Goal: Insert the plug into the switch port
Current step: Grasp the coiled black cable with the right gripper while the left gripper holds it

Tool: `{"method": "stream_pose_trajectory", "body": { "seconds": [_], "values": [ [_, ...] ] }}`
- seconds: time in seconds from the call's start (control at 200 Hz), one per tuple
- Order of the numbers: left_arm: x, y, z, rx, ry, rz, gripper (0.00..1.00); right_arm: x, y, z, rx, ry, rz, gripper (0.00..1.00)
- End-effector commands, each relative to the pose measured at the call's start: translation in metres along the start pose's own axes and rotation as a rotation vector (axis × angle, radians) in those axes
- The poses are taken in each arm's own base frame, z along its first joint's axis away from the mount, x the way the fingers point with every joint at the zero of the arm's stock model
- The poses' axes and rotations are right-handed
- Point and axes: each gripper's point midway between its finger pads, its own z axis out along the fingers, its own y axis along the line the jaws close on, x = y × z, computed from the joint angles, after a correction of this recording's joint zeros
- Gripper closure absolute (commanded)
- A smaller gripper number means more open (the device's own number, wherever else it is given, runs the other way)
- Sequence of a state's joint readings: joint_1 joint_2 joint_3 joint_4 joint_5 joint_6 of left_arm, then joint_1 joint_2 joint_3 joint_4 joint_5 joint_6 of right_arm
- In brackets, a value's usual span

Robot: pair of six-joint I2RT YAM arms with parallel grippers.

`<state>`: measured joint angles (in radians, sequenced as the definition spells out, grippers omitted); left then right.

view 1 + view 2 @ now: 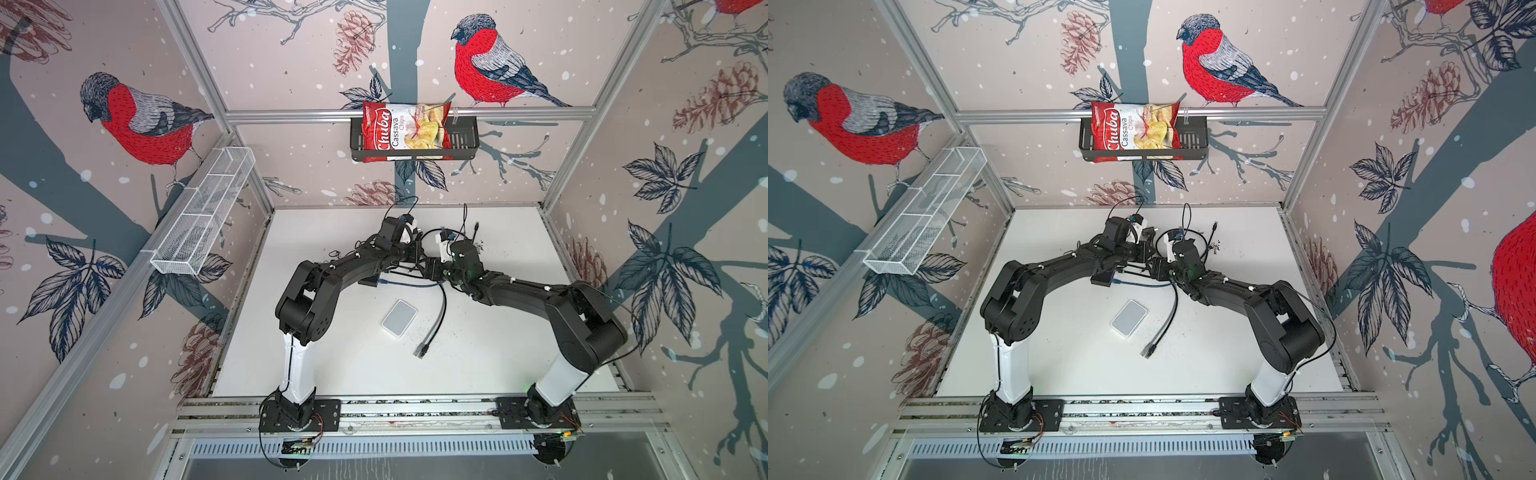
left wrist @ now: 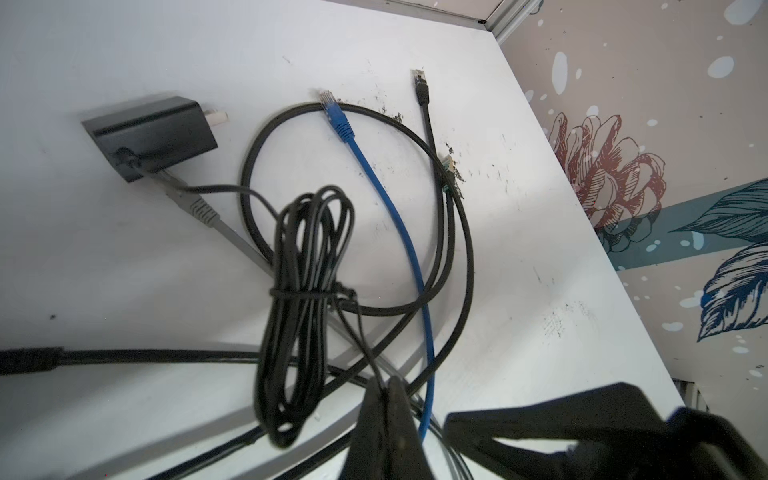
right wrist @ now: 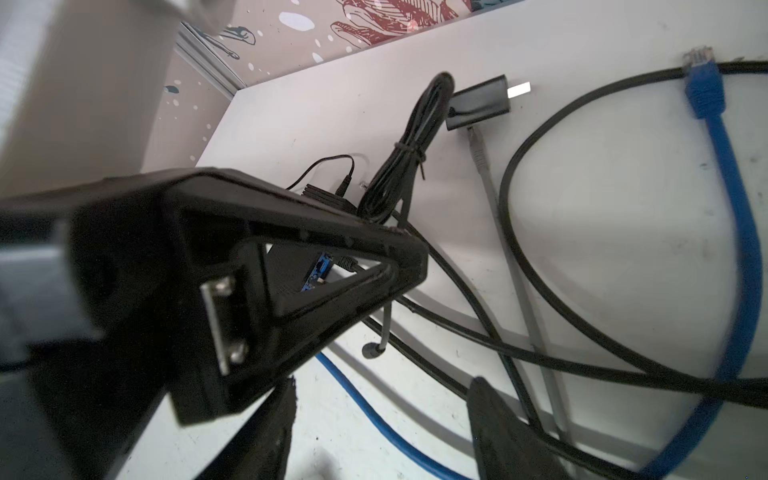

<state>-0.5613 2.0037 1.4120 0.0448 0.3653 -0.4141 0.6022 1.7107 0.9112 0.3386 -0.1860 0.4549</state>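
The left claw (image 2: 385, 386) is pinched together on the bundled thin black cord (image 2: 299, 294). The right claw (image 3: 384, 382) stands apart, with the blue cable (image 3: 744, 249) passing beneath its fingers. The blue plug (image 2: 332, 104) lies on the counter (image 2: 124, 270) across a black cable loop (image 2: 246, 183), well apart from the white box (image 1: 399, 319).

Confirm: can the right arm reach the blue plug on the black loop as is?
Probably yes: the blue plug lies uncovered atop the black loop, ahead of the parted right fingers; the left fingers pinch a cord clear of it.
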Motion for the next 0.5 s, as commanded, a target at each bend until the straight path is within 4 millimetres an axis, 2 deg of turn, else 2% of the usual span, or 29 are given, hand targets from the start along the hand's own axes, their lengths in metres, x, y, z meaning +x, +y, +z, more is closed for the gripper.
{"method": "stream_pose_trajectory", "body": {
  "seconds": [0.0, 0.245, 0.495],
  "values": [
    [-0.005, -0.015, -0.004, 0.019, -0.009, 0.003, 1.0, -0.004, 0.002, 0.004, -0.015, -0.026, 0.024, 0.38],
    [-0.003, -0.026, -0.007, 0.031, -0.005, 0.009, 1.0, 0.0, 0.001, 0.014, -0.033, -0.024, 0.043, 0.49],
    [0.002, -0.029, -0.007, 0.034, 0.002, 0.01, 1.0, 0.002, 0.001, 0.017, -0.045, -0.014, 0.05, 0.72]
  ]
}}
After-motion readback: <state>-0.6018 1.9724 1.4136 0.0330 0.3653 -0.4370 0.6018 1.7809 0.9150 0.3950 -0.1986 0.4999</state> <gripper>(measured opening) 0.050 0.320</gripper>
